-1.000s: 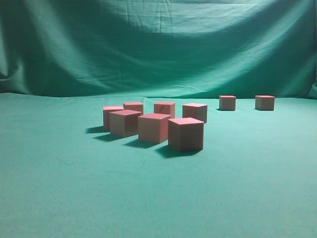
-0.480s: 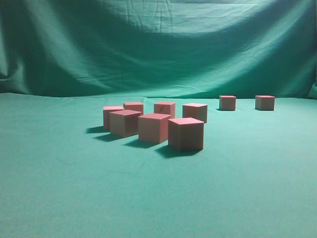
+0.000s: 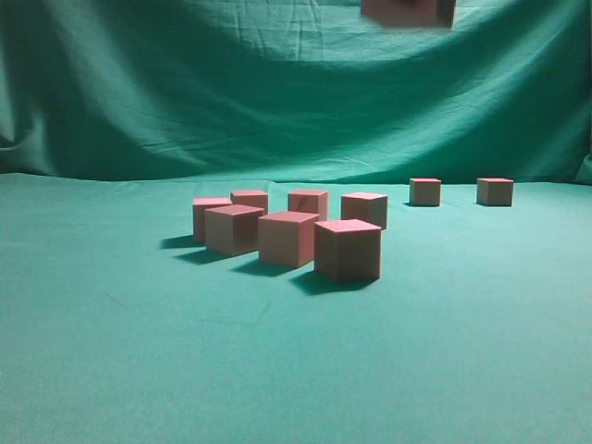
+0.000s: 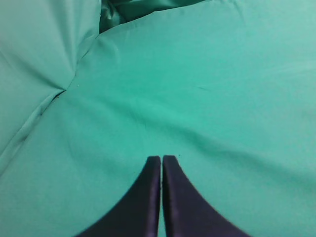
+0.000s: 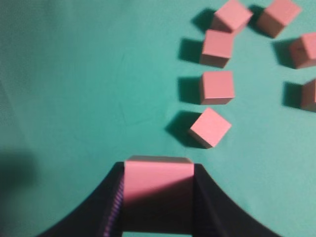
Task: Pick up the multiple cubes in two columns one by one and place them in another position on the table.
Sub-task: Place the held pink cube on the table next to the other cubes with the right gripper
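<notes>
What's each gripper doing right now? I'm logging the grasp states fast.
Left gripper: closed, empty, above bare table.
Right gripper: closed on a cube, raised above the table.

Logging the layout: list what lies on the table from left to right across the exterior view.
Main cluster of seven cubes on the table → a lone cube further back → the rightmost cube. Within the cluster several overlap, so I leave their order out. Another cube hangs blurred at the top edge, off the table.

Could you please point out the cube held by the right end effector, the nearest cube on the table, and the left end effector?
held cube (image 5: 157,185): right wrist view, top face.
nearest cube (image 3: 348,254): exterior view, front face.
left end effector (image 4: 161,163): left wrist view, between fingertips.
</notes>
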`<state>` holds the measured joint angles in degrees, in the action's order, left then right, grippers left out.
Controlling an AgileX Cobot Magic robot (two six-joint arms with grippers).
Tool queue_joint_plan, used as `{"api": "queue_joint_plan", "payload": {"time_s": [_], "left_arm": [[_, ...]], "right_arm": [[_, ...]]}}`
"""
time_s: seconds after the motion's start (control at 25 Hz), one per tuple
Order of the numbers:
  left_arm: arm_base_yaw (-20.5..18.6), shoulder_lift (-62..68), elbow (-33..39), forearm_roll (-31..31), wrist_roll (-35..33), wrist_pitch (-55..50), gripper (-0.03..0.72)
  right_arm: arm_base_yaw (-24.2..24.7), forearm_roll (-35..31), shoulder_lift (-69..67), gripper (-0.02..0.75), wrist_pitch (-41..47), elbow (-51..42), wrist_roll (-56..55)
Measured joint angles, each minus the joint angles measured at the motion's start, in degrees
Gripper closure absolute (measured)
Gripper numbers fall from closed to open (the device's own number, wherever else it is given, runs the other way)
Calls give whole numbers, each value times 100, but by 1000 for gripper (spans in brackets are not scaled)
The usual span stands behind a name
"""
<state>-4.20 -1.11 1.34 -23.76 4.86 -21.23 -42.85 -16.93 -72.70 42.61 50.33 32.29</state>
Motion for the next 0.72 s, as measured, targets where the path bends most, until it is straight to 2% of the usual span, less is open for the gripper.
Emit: {"api": "queue_joint_plan", "payload": {"time_s": [0.12,0.28,0.72], "left_arm": [[0,0,0,0,0,0,688],[0,0,0,0,0,0,688],[0,0,0,0,0,0,688]], "right_arm": [[-184,329,-474,481,-109,0,83],[-184,438,-926,481,-282,-9,79],[-184,-32,-1805,481,-815,-9,-1107]]}}
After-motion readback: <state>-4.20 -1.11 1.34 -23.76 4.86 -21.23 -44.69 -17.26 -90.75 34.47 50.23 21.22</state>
